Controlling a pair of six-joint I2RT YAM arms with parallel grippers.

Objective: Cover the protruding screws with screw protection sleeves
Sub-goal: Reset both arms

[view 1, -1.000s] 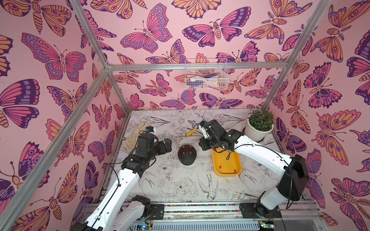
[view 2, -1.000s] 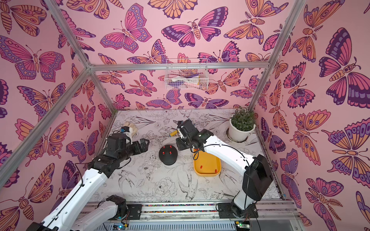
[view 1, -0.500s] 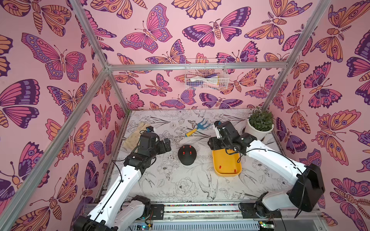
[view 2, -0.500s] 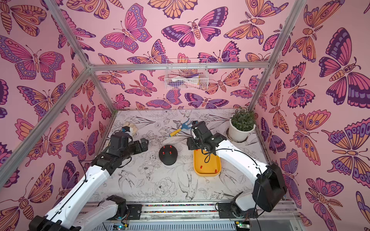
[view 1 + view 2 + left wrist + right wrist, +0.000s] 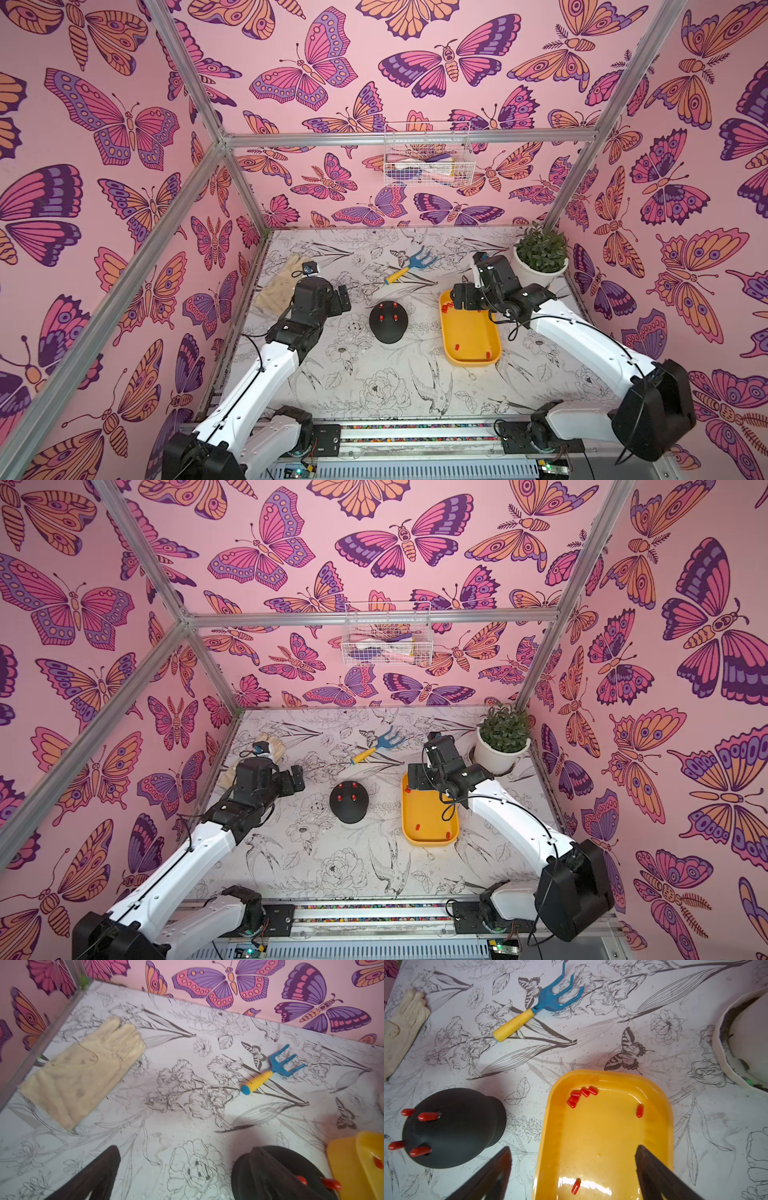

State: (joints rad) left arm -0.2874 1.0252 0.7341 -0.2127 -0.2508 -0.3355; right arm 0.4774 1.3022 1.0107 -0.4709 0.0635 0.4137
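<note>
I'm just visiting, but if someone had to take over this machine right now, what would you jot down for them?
Left gripper: open, empty, beside the black dome, not touching it.
Right gripper: open, empty, over the yellow tray.
Done: four red sleeves stand on the dome's top; nothing there looks uncovered.
Spare sleeves lie loose in the tray.
Left: probably nothing to cover; just pull both arms back.
</note>
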